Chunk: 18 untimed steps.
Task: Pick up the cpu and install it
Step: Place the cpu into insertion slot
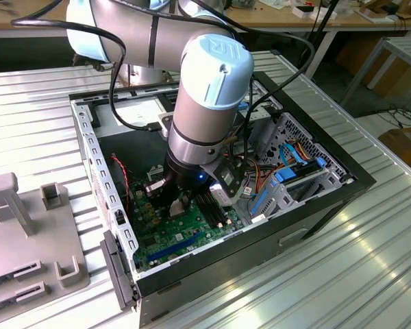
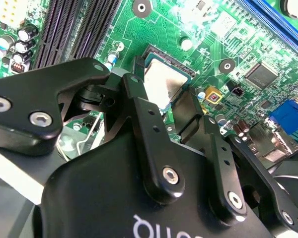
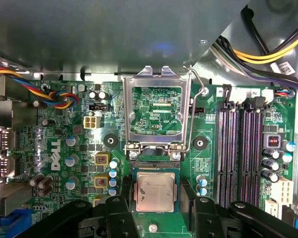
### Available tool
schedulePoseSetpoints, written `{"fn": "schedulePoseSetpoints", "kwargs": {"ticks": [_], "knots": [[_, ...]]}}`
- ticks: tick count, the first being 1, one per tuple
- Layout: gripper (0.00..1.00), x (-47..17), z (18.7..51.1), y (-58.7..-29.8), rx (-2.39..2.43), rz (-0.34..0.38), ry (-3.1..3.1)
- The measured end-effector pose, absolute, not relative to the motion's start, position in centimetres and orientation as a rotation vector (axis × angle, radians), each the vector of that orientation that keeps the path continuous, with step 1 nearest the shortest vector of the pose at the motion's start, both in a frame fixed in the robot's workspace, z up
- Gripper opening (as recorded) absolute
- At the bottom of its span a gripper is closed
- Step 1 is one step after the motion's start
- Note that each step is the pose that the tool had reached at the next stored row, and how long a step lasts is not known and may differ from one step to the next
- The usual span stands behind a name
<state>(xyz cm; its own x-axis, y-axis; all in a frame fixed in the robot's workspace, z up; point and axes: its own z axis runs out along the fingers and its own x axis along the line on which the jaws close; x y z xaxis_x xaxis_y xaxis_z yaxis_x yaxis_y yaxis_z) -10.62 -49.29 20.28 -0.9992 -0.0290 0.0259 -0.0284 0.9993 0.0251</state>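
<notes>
On the board [image 3: 54, 163], my gripper [image 3: 156, 182] straddles the cpu [image 3: 155, 191], which lies flat in its socket just beside the raised frame's [image 3: 156, 106] hinge. Slots [image 3: 241, 148] run near the frame's far side. Whether I'm clamping the cpu, I cannot tell.

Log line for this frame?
gripper: at cpu, grip unclear | cpu: at socket, seating unclear | socket frame: hinged open
</notes>
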Motion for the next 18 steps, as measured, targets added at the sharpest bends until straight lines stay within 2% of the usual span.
{"fn": "schedulePoseSetpoints", "kwargs": {"ticks": [18], "knots": [[0.47,-10.68,19.94,-49.3,0.045,-0.04,-3.115]]}}
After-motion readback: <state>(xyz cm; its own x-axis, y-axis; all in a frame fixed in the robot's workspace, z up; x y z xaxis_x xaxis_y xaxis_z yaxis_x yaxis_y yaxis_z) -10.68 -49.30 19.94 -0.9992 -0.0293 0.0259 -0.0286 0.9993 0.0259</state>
